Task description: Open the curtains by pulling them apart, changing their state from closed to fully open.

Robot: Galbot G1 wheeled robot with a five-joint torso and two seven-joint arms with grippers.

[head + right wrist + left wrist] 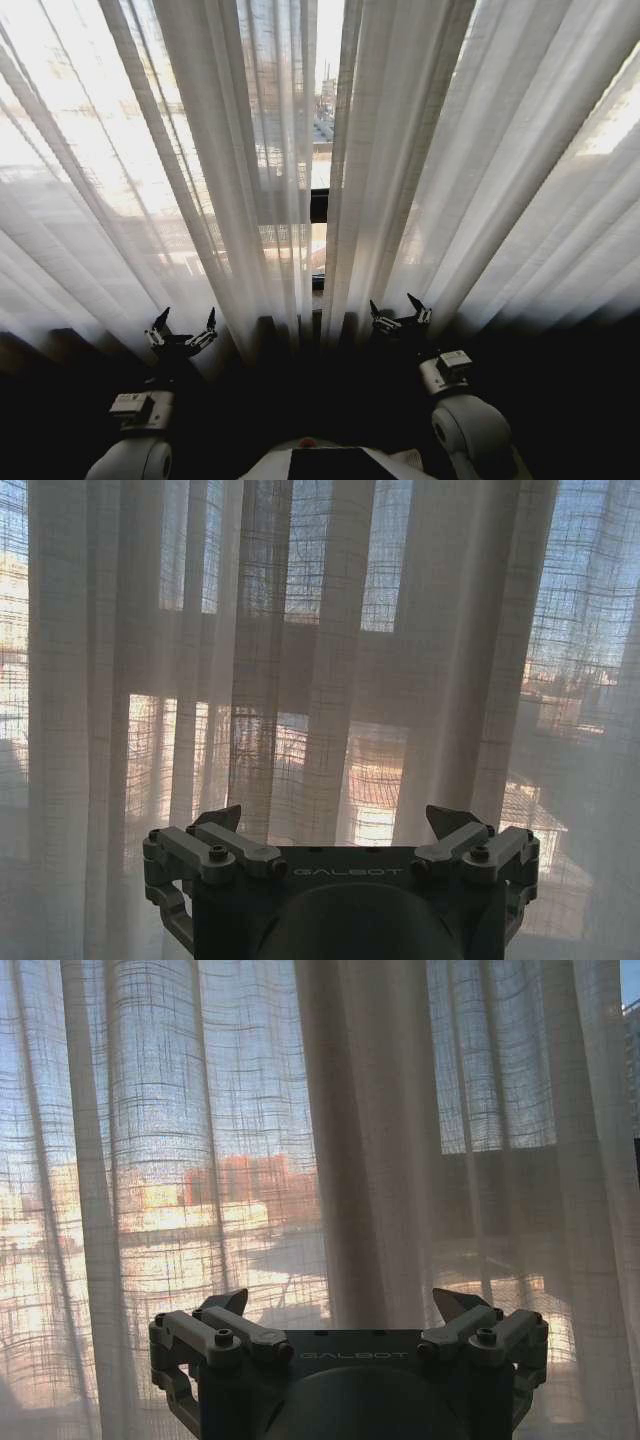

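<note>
Seen from the head camera, the robot's two arms rise out of the dark foreground toward a window. The left gripper [184, 325] stands low on the left with its fingers spread wide and nothing between them. The right gripper [400, 308] stands low on the right, likewise spread wide and empty. Both sit just in front of the lower folds of the curtains [230, 200], apart from the cloth. In the left wrist view the left gripper [345, 1305] faces pleated sheer fabric [350, 1140] with a thick fold straight ahead; in the right wrist view the right gripper [335, 820] faces similar pleats [330, 650]. The two white panels hang almost together, with a narrow gap [320, 170] between them at the centre. Through it show a dark window bar [320, 205] and sunlit buildings [326, 95] beyond
</note>
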